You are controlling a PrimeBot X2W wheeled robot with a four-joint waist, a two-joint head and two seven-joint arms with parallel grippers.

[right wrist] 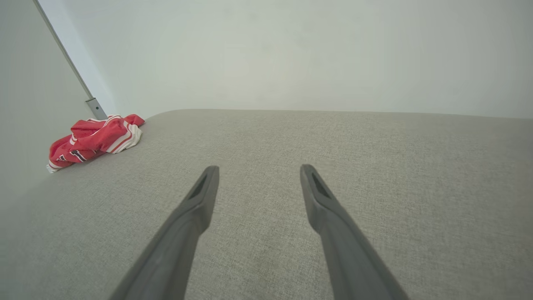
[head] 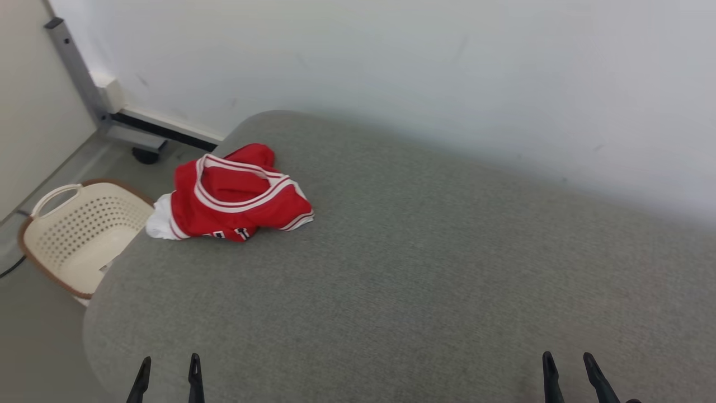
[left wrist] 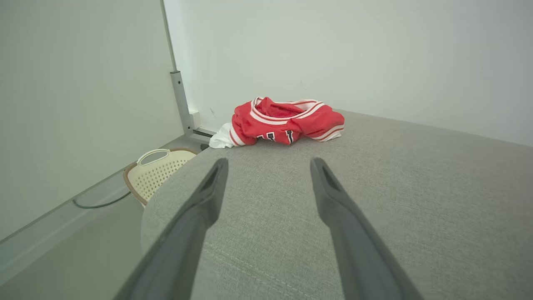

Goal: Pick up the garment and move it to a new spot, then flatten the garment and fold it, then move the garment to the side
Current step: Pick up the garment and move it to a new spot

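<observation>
**Head view: garment bunched at far left, both grippers open and empty**

Starting at the far left, a grey metal post (head: 72, 67) runs up the corner where the walls meet. Below it, on the floor, sits a cream basket (head: 84, 235) with a perforated wall and a brown rim, tucked just beside the left edge of the grey fabric surface (head: 419, 268).

Moving right, there is the garment (head: 235, 201), red with white striped trim and dark lettering. It lies crumpled in a heap on the far left part of the surface, neck opening facing up. A bit of white cloth pokes out of its left side, right at the surface's edge by the basket.

Down at the near edge, the left gripper (head: 170, 361) has its two dark fingers spread wide with nothing between them. It is well apart from the garment, and the left wrist view has the heap straight ahead beyond the fingertips.

Across to the right, it is bare grey fabric all the way. The right gripper (head: 568, 358) is at the near right, fingers spread just as wide and holding nothing. In the right wrist view the garment sits far off to the left.

A plain white wall (head: 447, 67) runs behind it all.
</observation>
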